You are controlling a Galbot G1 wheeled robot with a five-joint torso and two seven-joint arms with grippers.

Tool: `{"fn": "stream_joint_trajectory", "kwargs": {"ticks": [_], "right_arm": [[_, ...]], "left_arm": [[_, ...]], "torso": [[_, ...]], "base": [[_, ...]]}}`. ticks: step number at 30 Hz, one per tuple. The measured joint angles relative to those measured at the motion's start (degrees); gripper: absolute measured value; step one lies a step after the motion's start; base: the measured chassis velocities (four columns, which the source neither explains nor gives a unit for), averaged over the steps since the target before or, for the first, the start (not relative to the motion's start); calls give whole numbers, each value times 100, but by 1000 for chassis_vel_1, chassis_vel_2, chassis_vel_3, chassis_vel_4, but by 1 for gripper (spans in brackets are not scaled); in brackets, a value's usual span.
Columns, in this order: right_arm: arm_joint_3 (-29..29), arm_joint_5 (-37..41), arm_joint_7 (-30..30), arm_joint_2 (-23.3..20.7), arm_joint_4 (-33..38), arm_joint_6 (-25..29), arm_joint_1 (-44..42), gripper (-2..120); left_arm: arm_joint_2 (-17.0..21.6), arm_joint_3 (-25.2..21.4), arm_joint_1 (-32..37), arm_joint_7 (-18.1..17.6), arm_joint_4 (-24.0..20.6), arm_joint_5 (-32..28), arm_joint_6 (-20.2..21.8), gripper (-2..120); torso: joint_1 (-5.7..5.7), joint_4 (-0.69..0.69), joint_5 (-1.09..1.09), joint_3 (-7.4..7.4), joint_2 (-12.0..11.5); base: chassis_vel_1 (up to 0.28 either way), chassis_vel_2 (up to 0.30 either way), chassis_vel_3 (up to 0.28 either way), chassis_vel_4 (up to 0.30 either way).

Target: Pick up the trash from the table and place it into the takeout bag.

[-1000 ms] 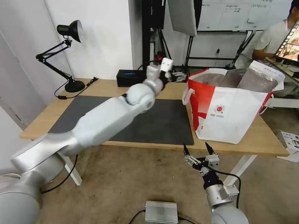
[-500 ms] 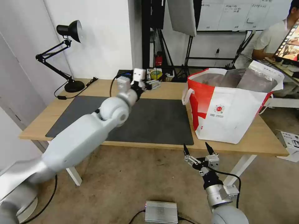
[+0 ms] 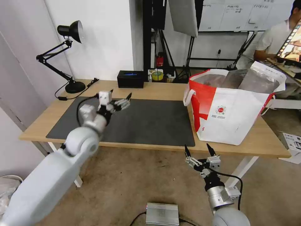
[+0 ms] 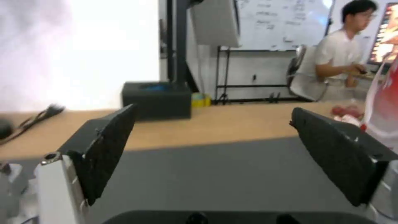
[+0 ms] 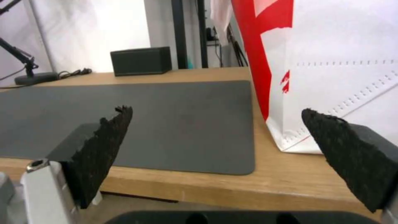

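The takeout bag (image 3: 232, 113), white and red with a foil lining, stands open on the right end of the table (image 3: 156, 89). My left gripper (image 3: 121, 98) hovers open and empty over the back left part of the dark grey mat (image 3: 150, 122). In the left wrist view this gripper (image 4: 212, 109) has bare mat (image 4: 215, 174) between its fingers. My right gripper (image 3: 197, 147) is parked open below the table's front edge, left of the bag; its wrist view has the gripper (image 5: 216, 109) facing the bag's side (image 5: 331, 62). The trash is out of view.
A black box (image 3: 130, 78) sits at the table's back edge, with a black desk lamp (image 3: 70, 56) and its cable at the back left corner. A small metal box (image 3: 162, 214) lies on the floor in front of me.
My left arm has swung left and down, away from the bag's side, and now hovers over the mat's left part. The right arm has not moved.
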Motion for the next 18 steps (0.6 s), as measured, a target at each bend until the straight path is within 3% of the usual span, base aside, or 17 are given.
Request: {"fn": "stream_joint_trajectory", "kwargs": {"ticks": [1, 5, 10, 12, 18], "right_arm": [[0, 0, 0, 0, 0, 0, 0, 100], [0, 0, 0, 0, 0, 0, 0, 100], [0, 0, 0, 0, 0, 0, 0, 100], [-1, 0, 0, 0, 0, 0, 0, 100], [0, 0, 0, 0, 0, 0, 0, 100]], "left_arm": [[0, 0, 0, 0, 0, 0, 0, 100], [-609, -671, 922, 168, -223, 661, -23, 100], [-1013, -965, 1451, 364, -423, 1201, -67, 100], [-1381, -1178, 1891, 574, -506, 1702, -150, 100], [-1879, -1426, 2528, 930, -606, 2206, -377, 100]], "torso": [[0, 0, 0, 0, 0], [0, 0, -1, 1, -1], [0, -2, 1, 0, -1], [1, -2, 1, 0, -1], [0, -1, 1, 0, -1]], "base": [[0, 0, 0, 0], [0, 0, 0, 0], [0, 0, 0, 0], [0, 0, 0, 0], [0, 0, 0, 0]]}}
